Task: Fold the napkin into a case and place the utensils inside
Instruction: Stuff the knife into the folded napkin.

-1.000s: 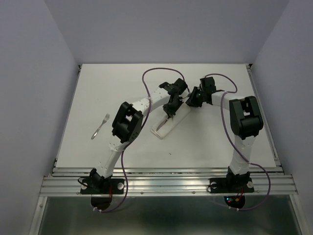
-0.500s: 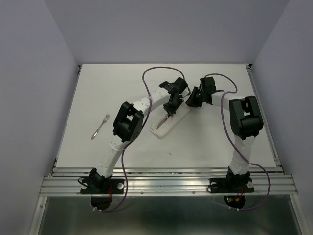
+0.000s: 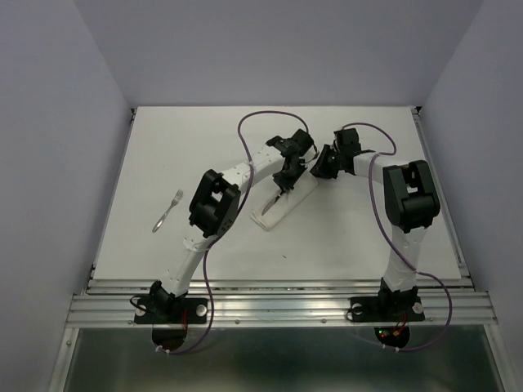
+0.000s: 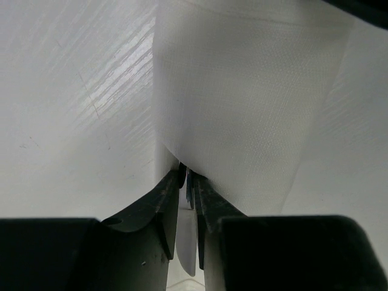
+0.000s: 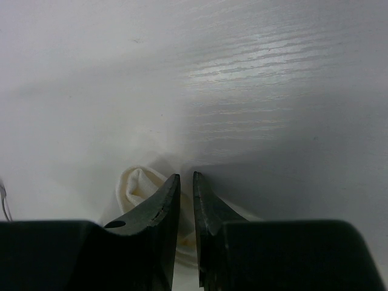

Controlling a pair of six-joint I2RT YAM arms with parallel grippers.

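On the white table (image 3: 368, 245) both arms reach to the middle and meet over the case (image 3: 282, 204), which lies slantwise between them. The overhead view has hardly changed from a second ago. The arms keep their pose, and only the near end of the case seems to have crept a little to the left, as if pushed from inside.

The left gripper (image 4: 187, 182) sits at the mouth of the case, its fingers pressed close on a slim silver utensil (image 4: 187, 248) that runs under the top layer. The right gripper (image 5: 186, 179) has its fingers almost together, apparently nipping the bunched far end of the case.

So the first piece looks nearly seated. The fork (image 3: 167, 211) lies well apart on the left and is not yet inside.
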